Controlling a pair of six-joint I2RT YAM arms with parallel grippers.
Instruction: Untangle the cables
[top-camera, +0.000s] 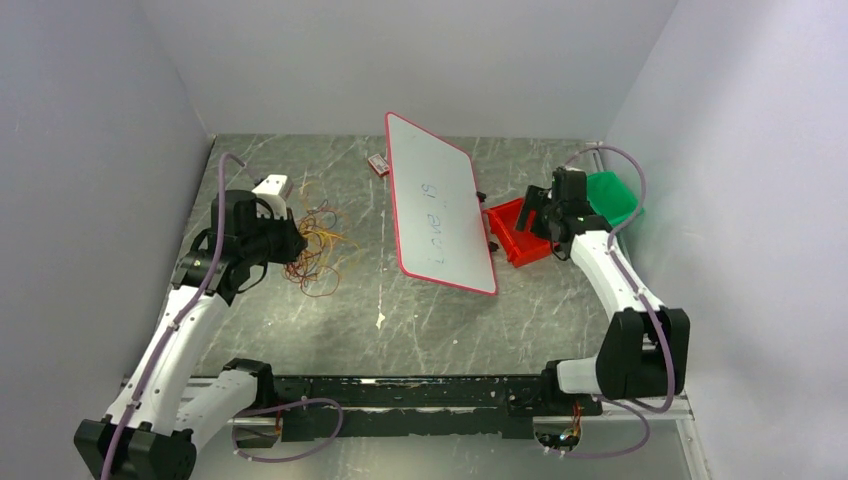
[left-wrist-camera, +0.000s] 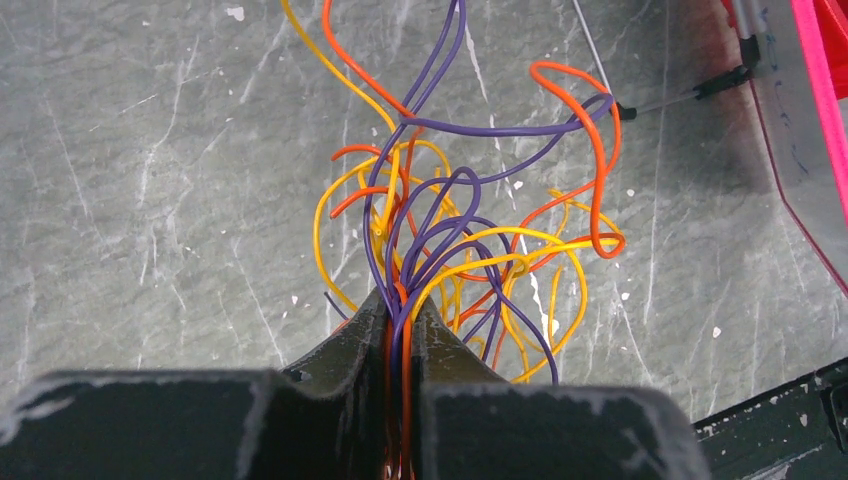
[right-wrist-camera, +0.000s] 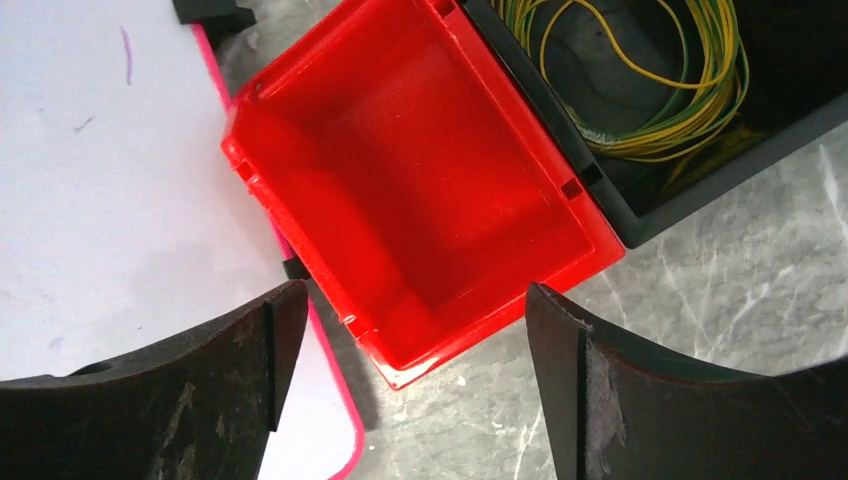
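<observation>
The cables (top-camera: 318, 248) are a tangle of thin orange, yellow and purple loops on the grey table at the left. In the left wrist view the cables (left-wrist-camera: 470, 240) fan out ahead of my left gripper (left-wrist-camera: 400, 302), which is shut on several orange and purple strands running between its fingers. From above, the left gripper (top-camera: 290, 243) sits at the bunch's left edge. My right gripper (right-wrist-camera: 410, 290) is open with nothing between its fingers. It hangs over the near corner of a red bin (right-wrist-camera: 420, 180), far from the tangle.
A pink-rimmed whiteboard (top-camera: 440, 200) lies tilted mid-table, between the tangle and the red bin (top-camera: 520, 232). Beside the red bin a dark bin (right-wrist-camera: 650, 110) holds a coil of yellow-green wire. A green bin (top-camera: 612, 197) stands at the far right, a small object (top-camera: 379, 164) at the back.
</observation>
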